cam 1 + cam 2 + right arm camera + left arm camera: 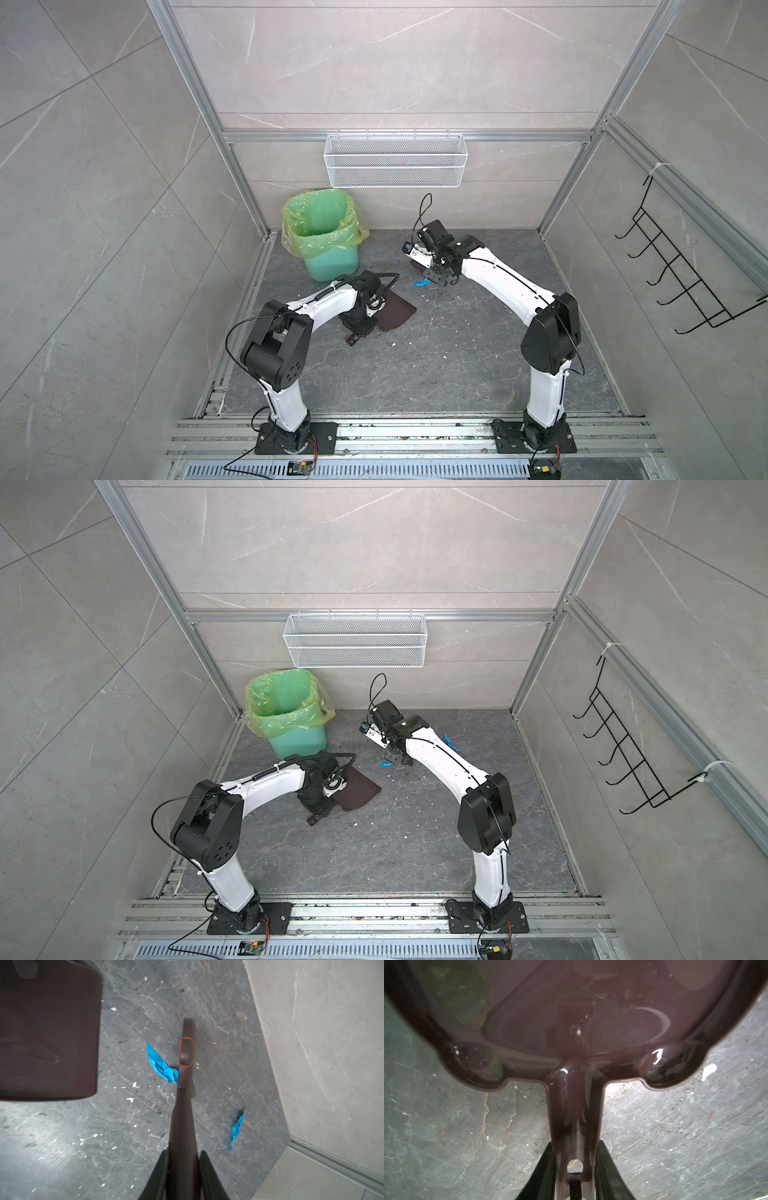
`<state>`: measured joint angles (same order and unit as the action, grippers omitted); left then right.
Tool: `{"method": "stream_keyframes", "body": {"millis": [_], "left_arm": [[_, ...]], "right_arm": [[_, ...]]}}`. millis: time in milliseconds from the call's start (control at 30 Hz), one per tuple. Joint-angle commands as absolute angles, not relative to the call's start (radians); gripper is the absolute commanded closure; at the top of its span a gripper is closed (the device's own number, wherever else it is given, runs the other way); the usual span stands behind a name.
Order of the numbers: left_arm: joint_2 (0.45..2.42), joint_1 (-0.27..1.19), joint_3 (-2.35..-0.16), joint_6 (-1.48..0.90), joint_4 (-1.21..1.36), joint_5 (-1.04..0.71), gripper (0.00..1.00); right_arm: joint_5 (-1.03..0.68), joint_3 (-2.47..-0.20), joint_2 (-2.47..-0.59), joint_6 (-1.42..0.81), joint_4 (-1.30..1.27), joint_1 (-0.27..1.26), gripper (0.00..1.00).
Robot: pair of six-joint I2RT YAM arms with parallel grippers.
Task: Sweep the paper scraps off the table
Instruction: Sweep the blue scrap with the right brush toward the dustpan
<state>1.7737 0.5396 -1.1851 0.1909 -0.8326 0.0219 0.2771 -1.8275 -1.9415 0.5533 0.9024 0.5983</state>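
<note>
Bare table [415, 374] up front; green bin [332, 262] far left, dustpan [397, 311] centre-left.

The bin [328, 257] is standing in the far left corner of the table [415, 374]. The dustpan [397, 313] is lying before it, toward the middle, its mouth facing far right. A paper scrap [420, 284] is lying beyond that mouth, just beside the brush [186, 1051]. A second paper scrap [451, 742] is lying further right, nearer the back wall. A basket [395, 166] is hanging on that wall, a hook rack [681, 266] on the right wall
</note>
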Motion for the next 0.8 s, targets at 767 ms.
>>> {"method": "stream_keyframes", "body": {"millis": [767], "left_arm": [[1.799, 0.594, -1.178, 0.208, -0.844, -0.021, 1.0]], "right_arm": [[0.286, -1.732, -1.67, 0.376, 0.9, 0.646, 1.0]]}}
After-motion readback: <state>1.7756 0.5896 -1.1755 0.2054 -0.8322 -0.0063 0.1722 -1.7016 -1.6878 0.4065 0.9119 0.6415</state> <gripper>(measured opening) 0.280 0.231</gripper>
